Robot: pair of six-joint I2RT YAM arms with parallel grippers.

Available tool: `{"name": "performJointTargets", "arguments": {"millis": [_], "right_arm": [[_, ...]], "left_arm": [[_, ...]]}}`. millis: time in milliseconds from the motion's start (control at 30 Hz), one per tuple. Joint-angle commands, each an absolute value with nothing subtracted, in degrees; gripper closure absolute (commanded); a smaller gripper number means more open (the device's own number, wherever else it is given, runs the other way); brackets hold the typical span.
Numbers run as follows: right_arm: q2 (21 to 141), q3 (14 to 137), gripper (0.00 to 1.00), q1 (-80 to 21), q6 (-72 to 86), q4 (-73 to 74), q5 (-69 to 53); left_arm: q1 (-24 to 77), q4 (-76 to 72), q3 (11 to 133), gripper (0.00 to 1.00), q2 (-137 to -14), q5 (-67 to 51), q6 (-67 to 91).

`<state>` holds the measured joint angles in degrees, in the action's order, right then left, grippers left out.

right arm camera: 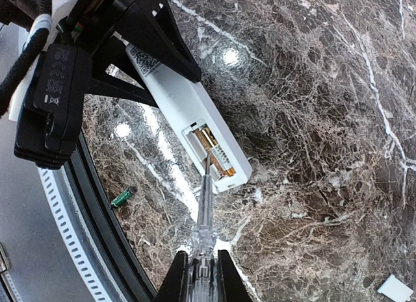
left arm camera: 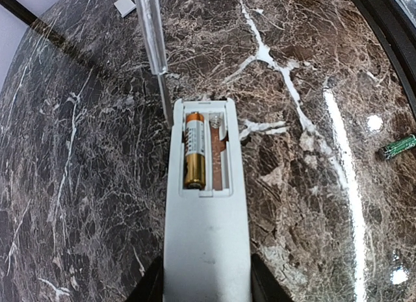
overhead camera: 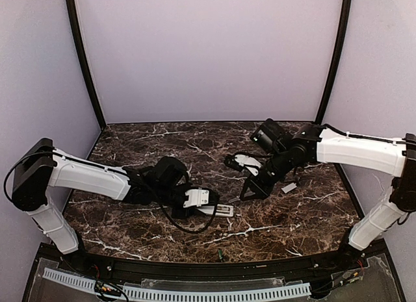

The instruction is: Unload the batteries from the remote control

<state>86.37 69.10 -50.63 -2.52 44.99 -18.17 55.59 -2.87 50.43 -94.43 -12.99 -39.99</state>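
The white remote control (left arm camera: 207, 237) is held back-up above the marble, and my left gripper (left arm camera: 207, 286) is shut on its near end. Its battery compartment is open, with one gold battery (left arm camera: 194, 149) in the left slot and the other slot empty. The remote also shows in the top view (overhead camera: 223, 210). My right gripper (right arm camera: 202, 276) is shut on a clear-handled thin tool (right arm camera: 205, 217). The tool's metal tip (left arm camera: 168, 107) stands by the remote's far left corner, close to the battery (right arm camera: 216, 151). A green battery (right arm camera: 121, 198) lies loose near the table's front edge.
A small white cover piece (right arm camera: 395, 288) lies on the marble to the right of the right gripper; it also shows in the top view (overhead camera: 289, 187). The black front rim of the table (right arm camera: 97, 211) runs close to the green battery (left arm camera: 398, 147).
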Motion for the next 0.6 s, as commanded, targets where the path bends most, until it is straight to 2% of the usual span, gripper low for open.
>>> {"name": "performJointTargets", "arguments": {"millis": [0,567], "right_arm": [[87.49,69.57,1.0,-51.32,-2.72,43.87,-18.65],[91.96,69.9,1.0,-51.74,-3.08,43.42,-16.71]], "left_arm": [[56.46,-2.21,50.49,1.0,-94.77,-11.43,-41.22],[57.27,-1.16,50.93,1.0,-96.1,-9.98,-41.88]]}}
